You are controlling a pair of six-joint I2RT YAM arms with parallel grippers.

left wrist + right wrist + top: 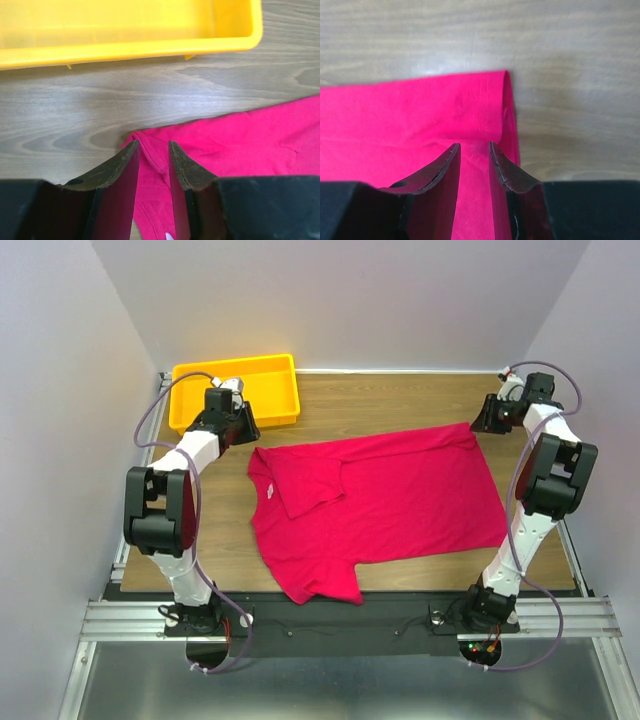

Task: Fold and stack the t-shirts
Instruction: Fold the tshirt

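Top external: t-shirt (390, 502) lengthwise left-right.

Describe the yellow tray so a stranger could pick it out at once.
Look to the wooden table's far left corner, behind the left arm. The tray sits there: a shallow rectangular plastic bin, bright yellow, unlike the flat pink t-shirt spread mid-table.

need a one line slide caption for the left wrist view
Left gripper hovering over the collar edge of a crimson-pink t-shirt on a wooden table, with a yellow plastic tray just beyond.
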